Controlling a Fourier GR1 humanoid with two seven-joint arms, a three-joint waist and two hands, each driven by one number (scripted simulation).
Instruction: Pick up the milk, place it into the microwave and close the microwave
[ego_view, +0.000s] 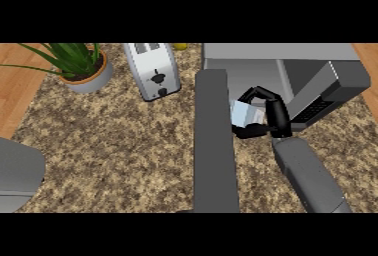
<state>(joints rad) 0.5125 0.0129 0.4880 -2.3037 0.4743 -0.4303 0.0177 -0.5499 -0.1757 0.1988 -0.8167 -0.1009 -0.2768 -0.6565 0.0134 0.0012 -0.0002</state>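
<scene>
L edge: grey shape (18, 175), can't tell what it is. L hand not visible. Potted plant (74, 57) at back-left of the bench (111, 145), toaster (155, 70) just to its right, standing on the speckled top. Microwave door (215, 150) swung open, a long grey slab running toward the view's lower edge. Milk (244, 112) just right of the door, in front of the microwave (280, 52) opening; can't tell if it's past the sill. R hand (277, 117) wrapped on the milk, fingers over the top, thumb curled under. Keypad panel (317, 107) right behind the hand. R forearm (310, 175) comes in from lower right.
</scene>
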